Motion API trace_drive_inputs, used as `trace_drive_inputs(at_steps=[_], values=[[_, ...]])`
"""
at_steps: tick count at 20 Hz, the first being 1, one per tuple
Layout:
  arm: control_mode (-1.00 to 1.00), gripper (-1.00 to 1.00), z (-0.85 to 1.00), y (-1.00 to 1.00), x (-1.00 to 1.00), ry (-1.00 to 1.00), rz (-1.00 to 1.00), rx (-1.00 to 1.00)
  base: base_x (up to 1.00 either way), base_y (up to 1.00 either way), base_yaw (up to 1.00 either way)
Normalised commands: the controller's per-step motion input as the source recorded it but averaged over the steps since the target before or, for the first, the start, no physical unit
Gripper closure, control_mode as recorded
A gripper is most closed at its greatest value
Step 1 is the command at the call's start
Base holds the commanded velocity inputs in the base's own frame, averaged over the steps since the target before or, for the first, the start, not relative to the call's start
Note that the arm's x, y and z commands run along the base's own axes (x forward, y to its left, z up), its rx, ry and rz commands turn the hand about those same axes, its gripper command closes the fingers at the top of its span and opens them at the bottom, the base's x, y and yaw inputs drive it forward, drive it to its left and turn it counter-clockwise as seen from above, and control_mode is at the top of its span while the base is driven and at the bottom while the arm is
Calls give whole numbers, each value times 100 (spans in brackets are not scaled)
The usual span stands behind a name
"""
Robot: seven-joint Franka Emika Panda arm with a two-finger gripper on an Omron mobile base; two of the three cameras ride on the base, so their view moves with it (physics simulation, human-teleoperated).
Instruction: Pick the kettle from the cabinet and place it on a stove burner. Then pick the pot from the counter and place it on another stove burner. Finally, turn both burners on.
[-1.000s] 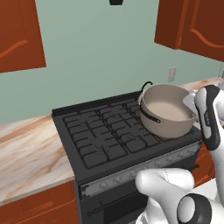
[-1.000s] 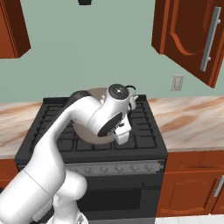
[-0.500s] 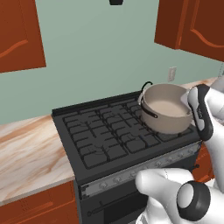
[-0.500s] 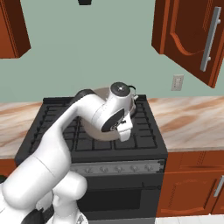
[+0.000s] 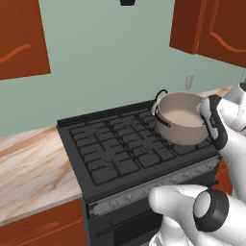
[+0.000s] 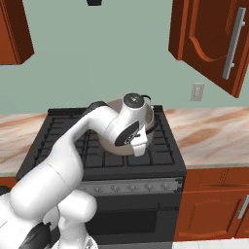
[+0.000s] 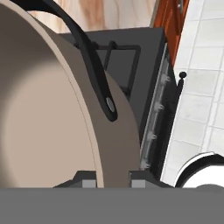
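The wide grey-beige pot (image 5: 181, 118) is over the right side of the black stove (image 5: 110, 149), slightly tilted; I cannot tell whether it touches the grate. My gripper (image 7: 111, 181) is shut on the pot's (image 7: 52, 113) rim, one finger inside the wall and one outside, just beside a black loop handle (image 7: 94, 65). In the left base view the gripper (image 5: 203, 108) meets the pot's right rim. Behind the pot a thin black arched handle of the kettle (image 5: 160, 93) peeks out; its body is hidden. My arm covers most of the pot (image 6: 151, 121) in the right base view.
The cabinet door (image 6: 214, 39) with its silver bar handle hangs open at the upper right. Marble counter (image 6: 209, 136) flanks the stove on both sides (image 5: 29, 163). Small silver knobs (image 6: 131, 187) line the stove front. The left burners (image 5: 101, 144) carry nothing.
The hand and the pot have drifted slightly to the right and back over the stove. The grip on the rim is the same.
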Motion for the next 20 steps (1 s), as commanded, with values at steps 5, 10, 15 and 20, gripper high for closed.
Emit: trace_drive_inputs(at_steps=[5, 10, 15, 20], values=[[-100, 100, -15, -8, 25, 0, -7, 0, 0, 0, 0], [-100, 100, -20, -12, 21, 1, -7, 0, 0, 0, 0], [-100, 100, -18, -12, 20, 3, -6, 0, 0, 0, 0], [-100, 100, -18, -7, 22, 5, -6, 0, 0, 0, 0]])
